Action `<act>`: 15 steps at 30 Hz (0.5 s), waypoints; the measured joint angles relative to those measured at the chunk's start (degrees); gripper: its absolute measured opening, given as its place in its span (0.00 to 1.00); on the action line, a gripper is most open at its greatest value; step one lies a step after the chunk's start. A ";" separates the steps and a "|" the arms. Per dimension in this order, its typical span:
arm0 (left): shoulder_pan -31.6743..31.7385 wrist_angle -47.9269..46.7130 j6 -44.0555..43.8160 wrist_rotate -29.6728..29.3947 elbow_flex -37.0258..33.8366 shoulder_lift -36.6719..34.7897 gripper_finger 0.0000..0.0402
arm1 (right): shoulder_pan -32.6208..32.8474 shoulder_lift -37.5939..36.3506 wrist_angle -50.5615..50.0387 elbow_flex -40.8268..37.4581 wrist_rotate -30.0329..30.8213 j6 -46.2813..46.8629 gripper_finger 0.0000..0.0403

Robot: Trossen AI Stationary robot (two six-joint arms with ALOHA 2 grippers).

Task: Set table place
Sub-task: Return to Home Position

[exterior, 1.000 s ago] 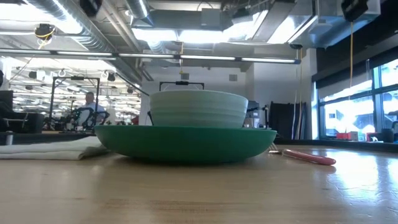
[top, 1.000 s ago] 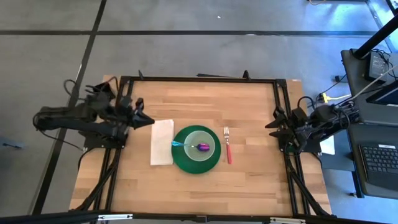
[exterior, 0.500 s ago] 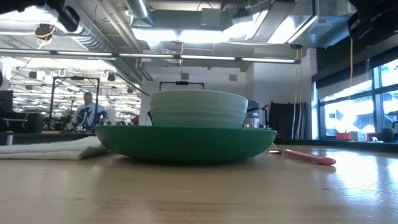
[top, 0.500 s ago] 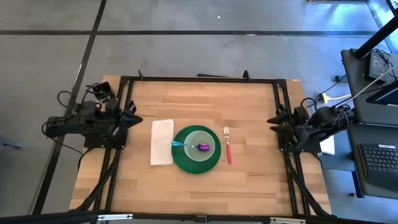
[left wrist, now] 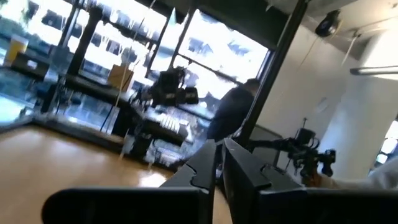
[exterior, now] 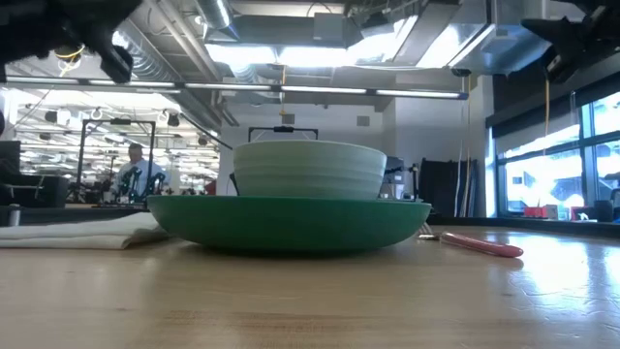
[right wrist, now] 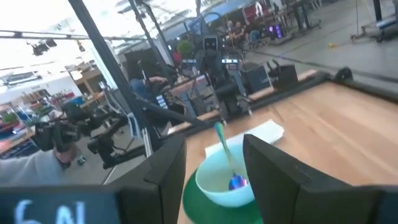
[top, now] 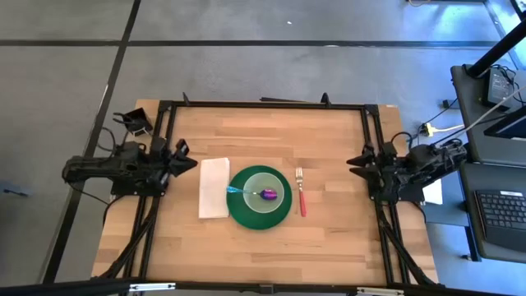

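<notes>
On the table (top: 329, 131) a green plate (top: 260, 215) carries a pale green bowl (top: 265, 186). A spoon (top: 251, 192) with a blue handle and purple head lies in the bowl. A folded white napkin (top: 214, 187) lies flat to the plate's left, and a red-handled fork (top: 301, 196) lies flat to its right. My left gripper (top: 194, 164) hovers shut at the table's left edge, just left of the napkin. My right gripper (top: 352, 162) hovers open at the right edge, facing the bowl (right wrist: 224, 180).
A black rail frame (top: 263, 105) runs round the tabletop. Bare wood lies on the far half and along the near edge. A desk with a laptop (top: 497, 214) stands off the right side. People show in the room beyond the table (left wrist: 233, 118).
My left arm has drawn back from the napkin toward the table's left edge and come down lower. My right arm has also sunk a little at the right edge. The plate, bowl, spoon, fork and napkin have kept still.
</notes>
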 joint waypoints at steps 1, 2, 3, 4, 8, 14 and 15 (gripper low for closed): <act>0.00 0.17 -0.05 0.01 -1.00 0.00 0.06 | 0.00 0.00 0.39 -0.75 0.00 0.75 0.40; 0.00 0.36 -0.36 -0.02 -1.80 0.02 0.06 | 0.00 0.00 1.35 -1.68 0.06 1.43 0.40; 0.00 1.05 -0.53 -0.07 -2.40 0.02 0.06 | 0.00 0.00 1.92 -2.62 0.05 2.05 0.40; 0.00 1.86 -0.84 -0.22 -2.69 0.01 0.07 | 0.00 0.00 1.96 -3.59 0.08 2.88 0.40; 0.00 1.34 -1.91 -0.71 -3.70 0.02 0.05 | 0.00 0.00 3.84 -7.93 0.08 7.32 0.40; 0.00 1.92 -1.10 -1.49 -3.84 0.00 0.02 | 0.00 0.00 11.50 -13.96 0.04 9.84 0.40; 0.00 2.04 -1.08 -1.49 -3.84 0.00 0.02 | 0.00 0.00 12.59 -14.68 0.04 9.85 0.40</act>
